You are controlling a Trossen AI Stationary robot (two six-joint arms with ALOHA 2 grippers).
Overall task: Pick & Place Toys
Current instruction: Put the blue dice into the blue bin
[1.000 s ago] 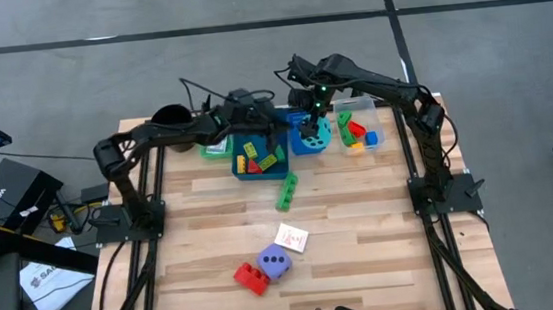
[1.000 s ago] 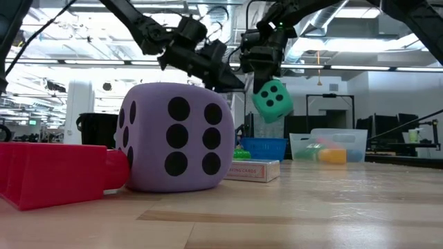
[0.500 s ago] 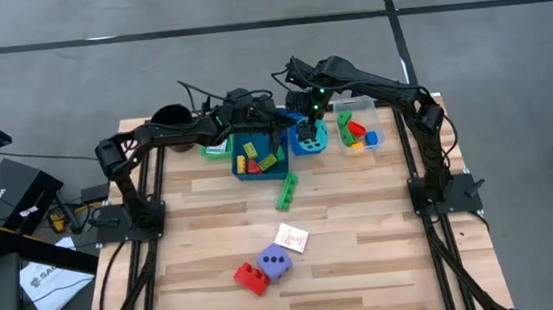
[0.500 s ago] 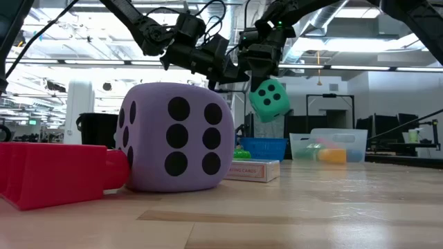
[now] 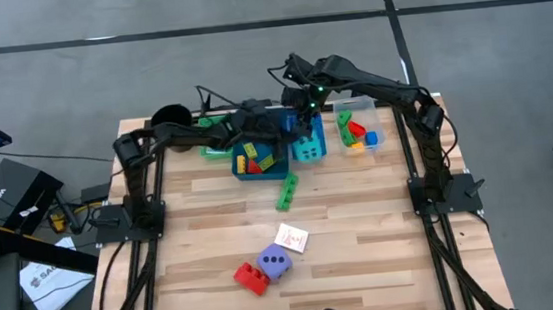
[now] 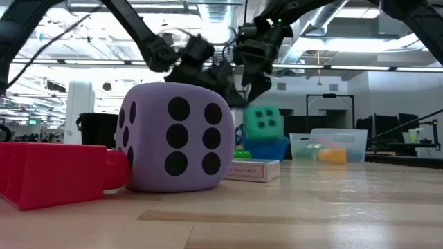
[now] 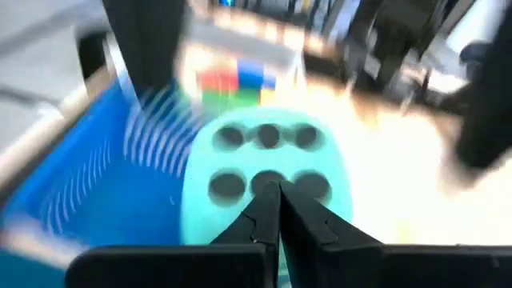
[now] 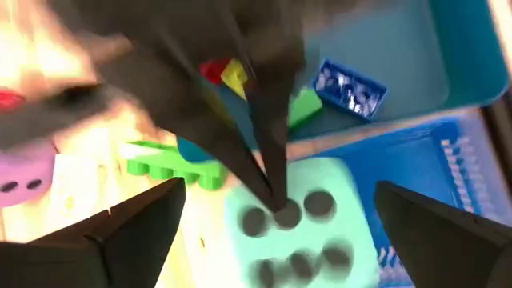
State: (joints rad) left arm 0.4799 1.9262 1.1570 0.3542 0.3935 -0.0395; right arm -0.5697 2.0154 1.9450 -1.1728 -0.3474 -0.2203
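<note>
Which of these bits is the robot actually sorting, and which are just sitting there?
Being sorted:
teal dotted dice cube
purple dotted dice cube
red plastic brick
long green plastic brick
white picture cards

Just sitting there:
blue plastic basket
clear plastic tray
black cup

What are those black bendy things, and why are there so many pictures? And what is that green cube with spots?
They are two robot arms at a wooden table, each ending in a two-finger gripper. One camera looks down from above, one sits at table height, and one rides on each wrist.

The spotted cube is a teal dice, falling towards a small blue basket at the back of the table. The right gripper is open just above it, holding nothing. The left gripper is shut, its tip right at the dice.

Nearer the front lie a purple dice, a red brick, a white card and a green brick. Trays at the back hold more bricks.
</note>
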